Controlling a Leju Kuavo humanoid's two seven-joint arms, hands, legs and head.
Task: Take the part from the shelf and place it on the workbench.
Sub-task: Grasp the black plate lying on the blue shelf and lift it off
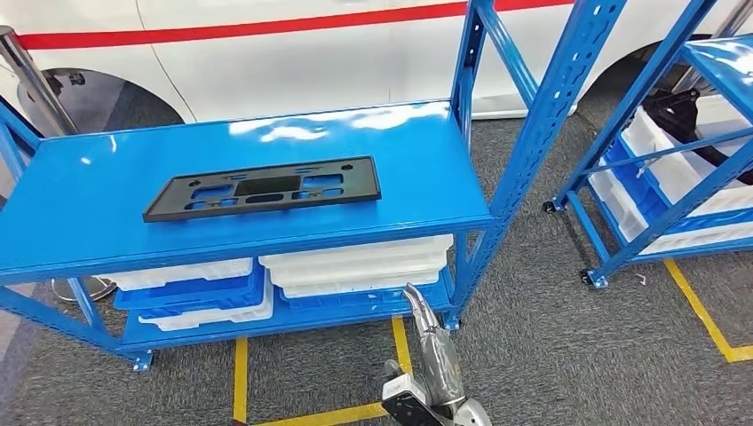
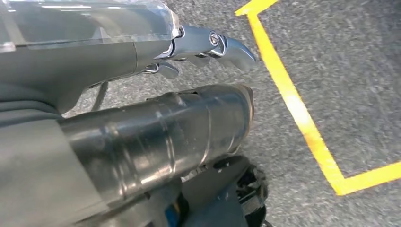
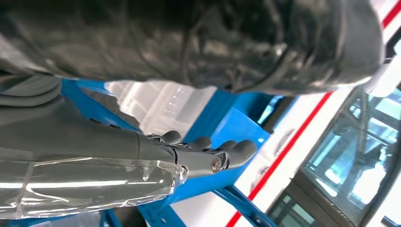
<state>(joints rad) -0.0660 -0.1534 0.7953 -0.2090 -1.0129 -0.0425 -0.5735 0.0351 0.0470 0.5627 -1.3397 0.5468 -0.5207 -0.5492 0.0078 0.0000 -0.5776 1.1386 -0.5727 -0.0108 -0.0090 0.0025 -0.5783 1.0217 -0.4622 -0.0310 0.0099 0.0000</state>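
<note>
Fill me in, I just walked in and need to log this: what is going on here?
The robot is holding nothing right now. A flat black part lies on the top surface of the blue rack in front of it, untouched, with white and blue trays stacked on the level below. The right hand is raised near the blue rack with its fingers empty. The left hand hangs over the grey floor beside a yellow floor line, also empty.

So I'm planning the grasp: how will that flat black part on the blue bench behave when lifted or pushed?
The black part looks like thin moulded plastic with cut-outs, so probably light and fairly stiff, perhaps flexing a little along its length. It lies flat on the glossy bench, so a push would likely slide it, not tip it. Lying so flat, its edges may be hard to get under.
</note>
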